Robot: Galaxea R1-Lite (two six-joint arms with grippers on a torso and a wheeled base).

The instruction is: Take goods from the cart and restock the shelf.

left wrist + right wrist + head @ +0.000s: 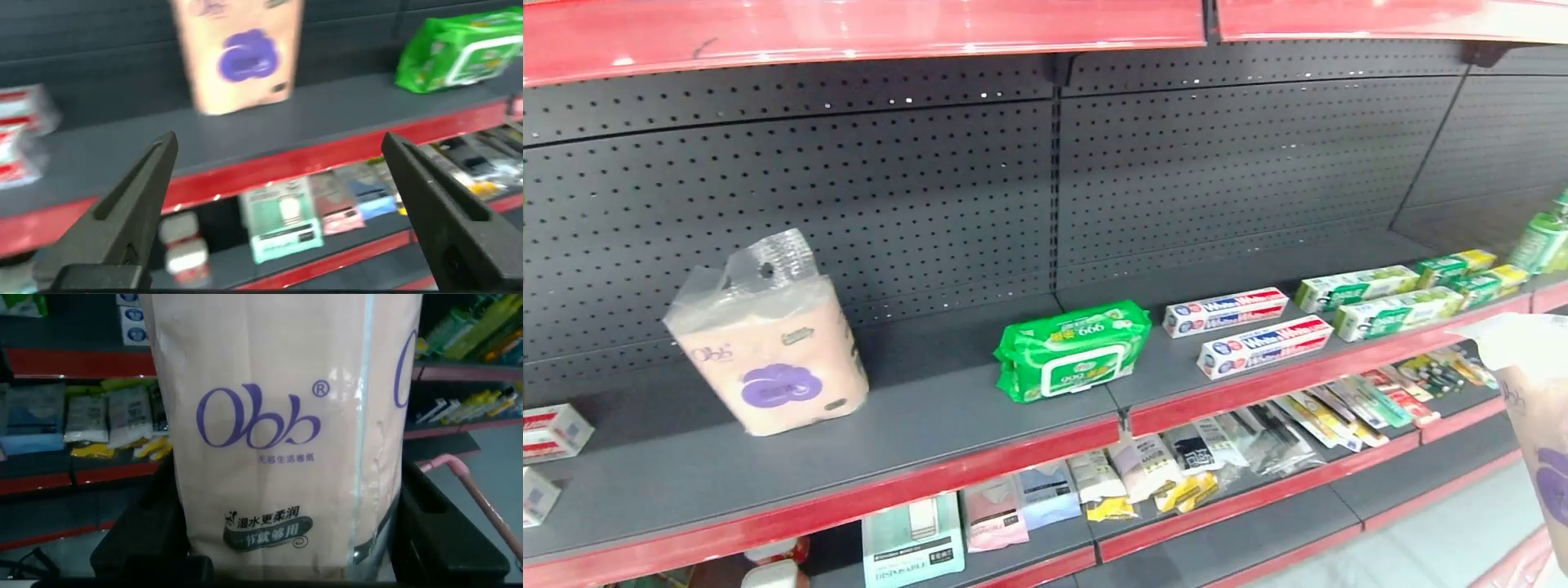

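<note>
Shelf (915,425): open board is seen between tissue pack (772,351) and wipes pack (1072,349). Left gripper (282,212) is spread wide; second tissue pack (286,433) is clamped by right gripper (294,539).

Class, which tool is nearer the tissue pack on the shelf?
Left. The left tool points at the tissue pack; the right tool, holding a second pack, is far off to the right.

The grey shelf (931,425) carried a green wipes pack (1072,349) mid-board; left of it stood a pink tissue pack (772,351), farther left white boxes (551,433), right of it toothpaste boxes (1241,327) in rows.
</note>
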